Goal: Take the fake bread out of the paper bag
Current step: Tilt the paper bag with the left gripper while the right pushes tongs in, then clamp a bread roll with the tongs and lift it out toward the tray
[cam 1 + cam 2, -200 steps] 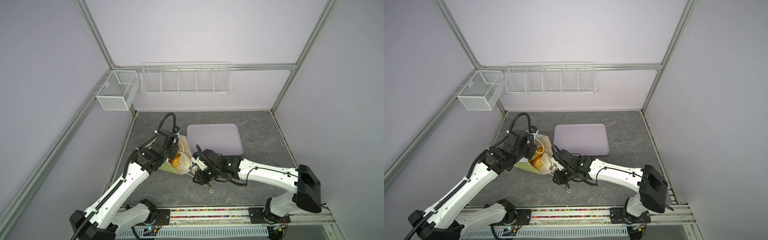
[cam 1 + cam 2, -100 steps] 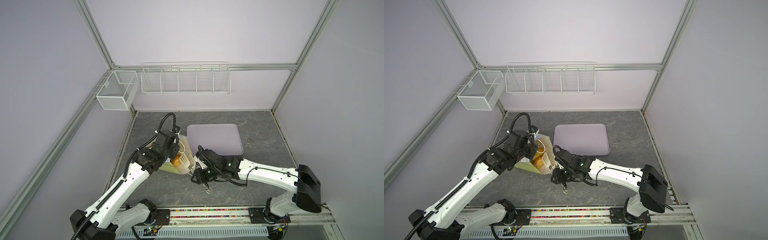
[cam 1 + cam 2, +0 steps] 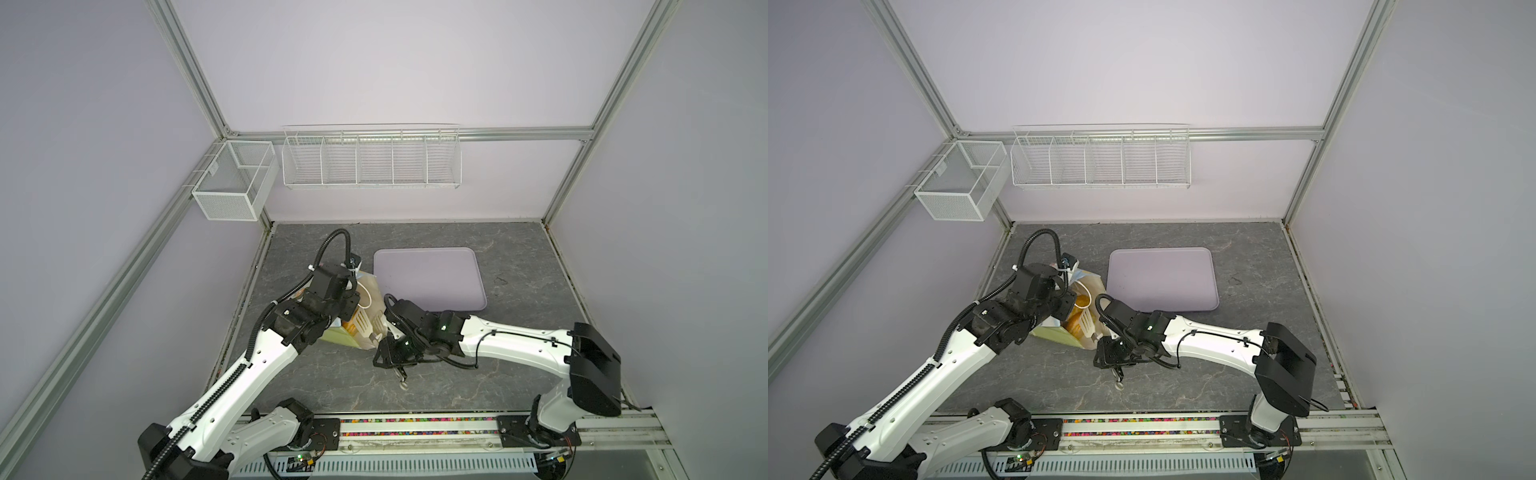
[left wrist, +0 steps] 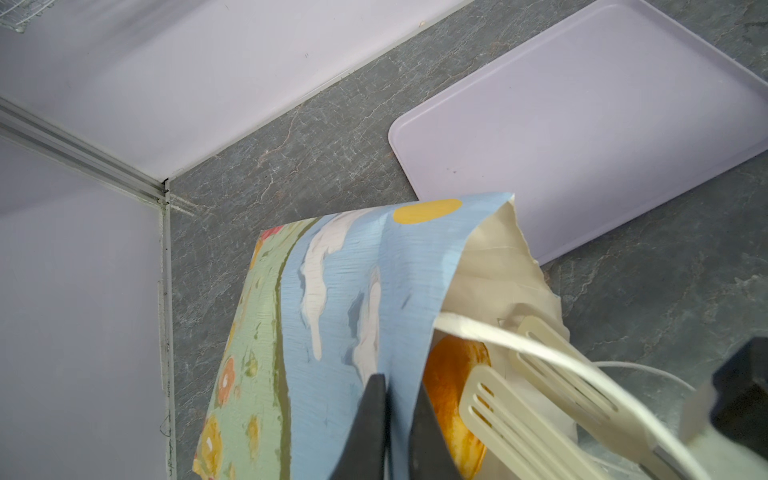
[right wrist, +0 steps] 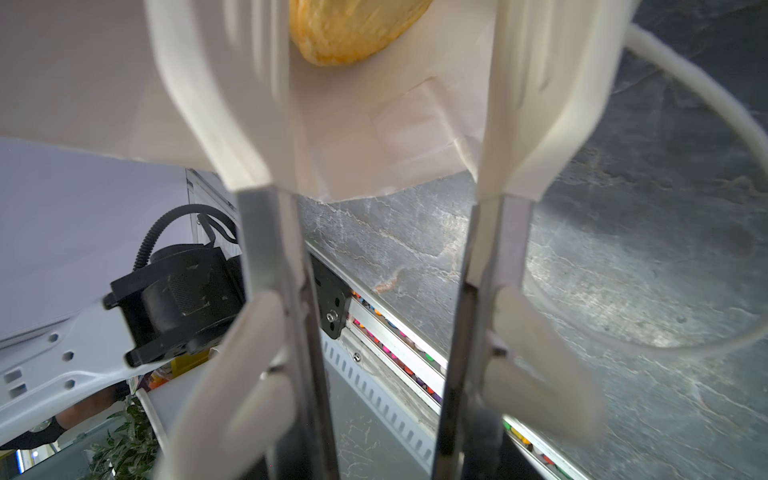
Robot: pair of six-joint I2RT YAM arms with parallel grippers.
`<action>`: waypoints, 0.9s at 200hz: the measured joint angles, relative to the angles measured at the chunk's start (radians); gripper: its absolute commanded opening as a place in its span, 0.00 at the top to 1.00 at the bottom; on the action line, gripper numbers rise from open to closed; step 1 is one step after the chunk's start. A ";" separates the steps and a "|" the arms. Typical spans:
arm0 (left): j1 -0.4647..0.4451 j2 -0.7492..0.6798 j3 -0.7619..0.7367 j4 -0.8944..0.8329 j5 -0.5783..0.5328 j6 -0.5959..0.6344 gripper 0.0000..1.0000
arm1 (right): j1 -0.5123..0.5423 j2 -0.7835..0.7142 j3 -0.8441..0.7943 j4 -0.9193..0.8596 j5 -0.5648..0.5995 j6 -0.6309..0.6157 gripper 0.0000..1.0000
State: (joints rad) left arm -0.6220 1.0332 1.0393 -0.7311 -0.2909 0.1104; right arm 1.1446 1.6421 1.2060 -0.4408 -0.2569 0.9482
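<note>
The bread [image 5: 353, 29] lies inside the bag [image 4: 345, 291], just within its mouth. Only an orange end shows, and its long axis seems to run down into the bag. The bag lies tipped on the table [image 3: 519, 257] beside the tray [image 3: 428, 278], with its mouth toward the right gripper [image 4: 496, 359], the nearer one. That gripper stands spread inside the mouth with the bread straight ahead of its cream fingers [image 5: 216, 104], and it grips nothing. The left gripper [image 4: 397, 419] pinches the bag's printed wall at the rim.
</note>
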 measured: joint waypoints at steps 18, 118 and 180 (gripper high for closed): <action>0.000 -0.014 -0.010 0.002 0.000 0.000 0.89 | 0.006 0.016 0.024 0.000 -0.008 0.005 0.52; 0.000 -0.027 -0.019 0.001 0.015 -0.011 0.90 | 0.022 0.028 0.036 -0.056 -0.025 -0.002 0.85; 0.000 -0.025 -0.019 0.002 0.015 -0.013 0.90 | 0.022 -0.035 -0.009 -0.064 -0.013 -0.021 0.93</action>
State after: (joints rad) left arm -0.6224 1.0084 1.0199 -0.7292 -0.2760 0.0978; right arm 1.1667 1.6066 1.1973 -0.5053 -0.2699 0.9272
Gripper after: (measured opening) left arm 0.105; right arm 0.218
